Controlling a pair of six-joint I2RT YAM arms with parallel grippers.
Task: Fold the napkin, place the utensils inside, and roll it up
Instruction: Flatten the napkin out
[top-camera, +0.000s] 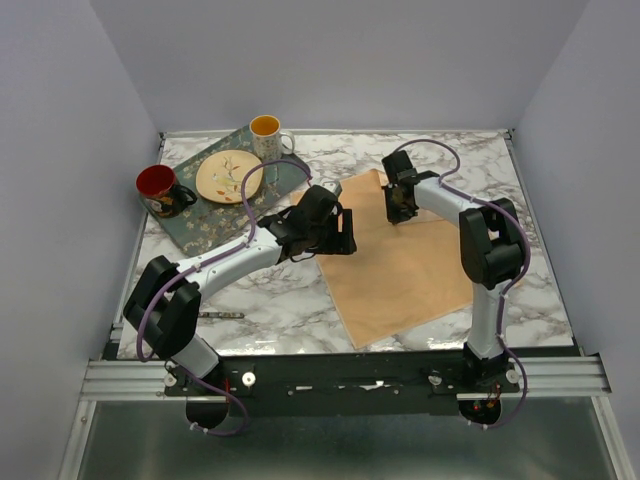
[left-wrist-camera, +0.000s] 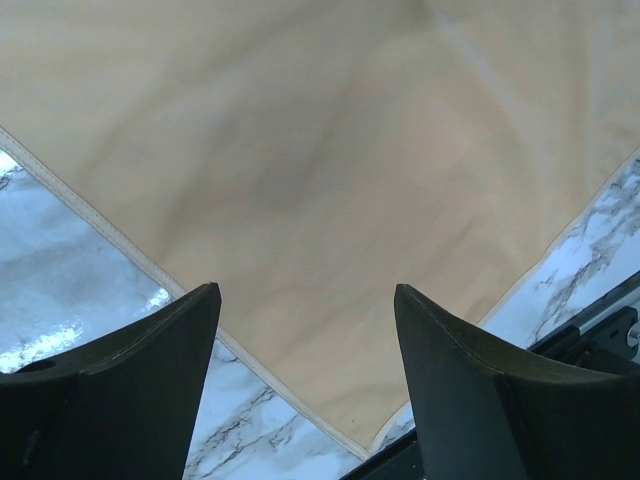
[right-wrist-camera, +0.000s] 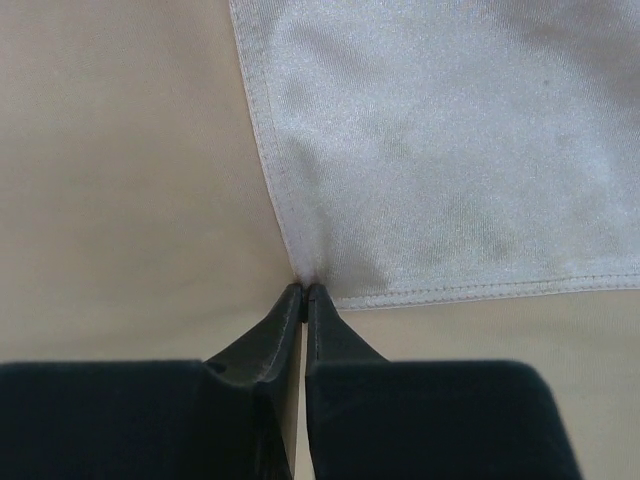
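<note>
Nearest the arm bases, at about 7 o'clock on the marble table (top-camera: 290, 300), a thin silvery utensil (top-camera: 222, 315) lay by itself beside the left arm (too small to tell which kind). The napkin (top-camera: 410, 265), one far corner folded in, lay to the right of centre, turned like a diamond, its near corner reaching the table's edge toward 5 o'clock.

The left claw (top-camera: 340, 232) hung over the napkin's 9 o'clock corner. In its wrist view the left claw (left-wrist-camera: 305, 290) stood wide apart with nothing between the fingers (left-wrist-camera: 150, 380), and below them were only the cloth's hemmed edge and some marble.

Farther back, the right claw (top-camera: 398, 208) was down on the napkin near its 12 o'clock corner. Its wrist view showed the right claw (right-wrist-camera: 303, 290) pinched closed, fingertips together on a hemmed corner of the napkin (right-wrist-camera: 450, 150), whose paler side faced up over the tan cloth beneath.

At 10 to 11 o'clock sat a dark floral mat (top-camera: 200, 225) carrying a round cream plate (top-camera: 229, 176), with a red mug (top-camera: 160, 188) on its left edge and a yellow mug (top-camera: 266, 133) at its far end.
</note>
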